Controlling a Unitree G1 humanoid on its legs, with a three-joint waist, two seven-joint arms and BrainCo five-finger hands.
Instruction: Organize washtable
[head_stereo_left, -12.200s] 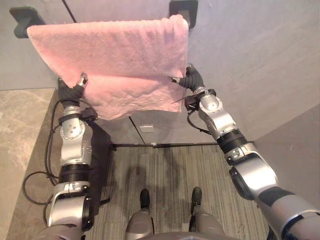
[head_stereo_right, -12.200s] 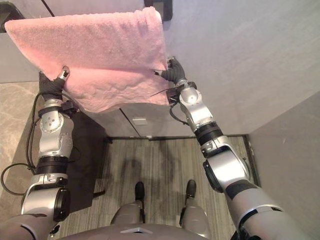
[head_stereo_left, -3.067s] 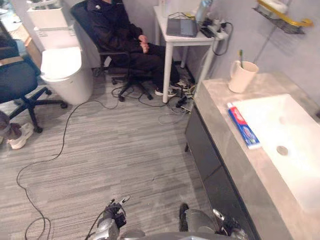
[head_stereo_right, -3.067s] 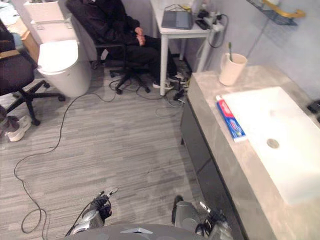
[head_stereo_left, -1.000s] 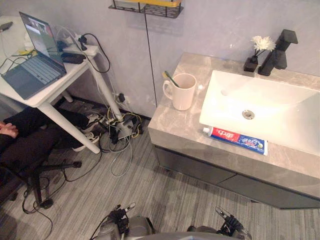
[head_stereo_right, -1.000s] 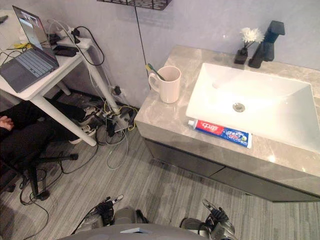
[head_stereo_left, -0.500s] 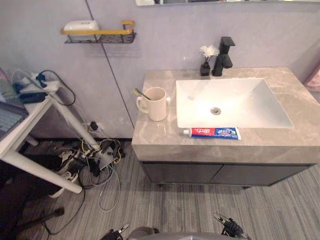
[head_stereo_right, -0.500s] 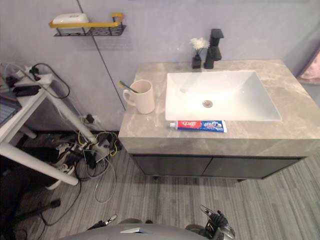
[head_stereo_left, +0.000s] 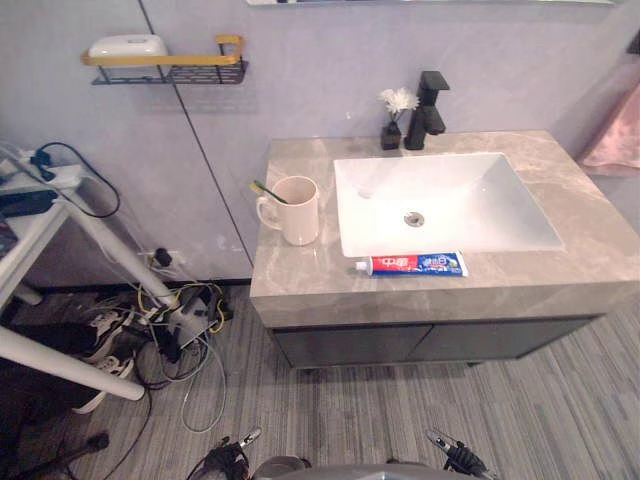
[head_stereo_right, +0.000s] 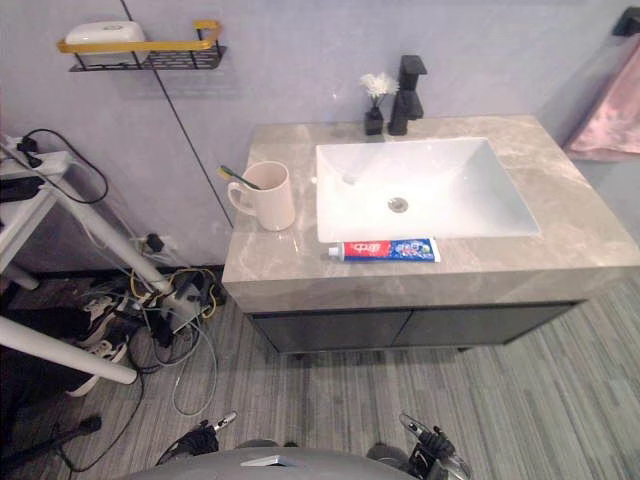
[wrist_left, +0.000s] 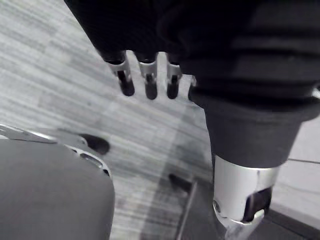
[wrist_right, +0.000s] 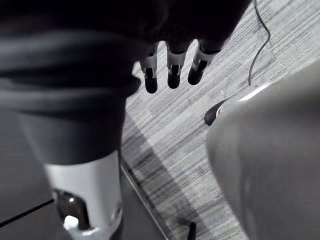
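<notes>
The washtable's grey marble top (head_stereo_left: 300, 285) holds a white sink (head_stereo_left: 445, 200). A cream mug (head_stereo_left: 297, 210) with a green toothbrush (head_stereo_left: 266, 190) stands left of the basin. A red, white and blue toothpaste tube (head_stereo_left: 412, 264) lies along the sink's front rim. A black faucet (head_stereo_left: 429, 100) and a small black vase with a white flower (head_stereo_left: 393, 115) stand at the back. My left hand (head_stereo_left: 232, 455) and right hand (head_stereo_left: 455, 455) hang low over the floor, far below the counter. Both are open and empty, their fingers straight in the left wrist view (wrist_left: 148, 85) and the right wrist view (wrist_right: 171, 75).
A pink towel (head_stereo_left: 612, 140) hangs on the wall right of the counter. A black wire shelf with a yellow rail (head_stereo_left: 165, 62) carries a white soap on the left wall. A white side table (head_stereo_left: 40, 260) and tangled cables (head_stereo_left: 175, 320) stand left of the cabinet. Grey plank floor (head_stereo_left: 420, 410) lies before it.
The camera has swung a little further, so the washtable sits slightly more to the left and the pink towel shows more at the right. Both hands still hang open.
</notes>
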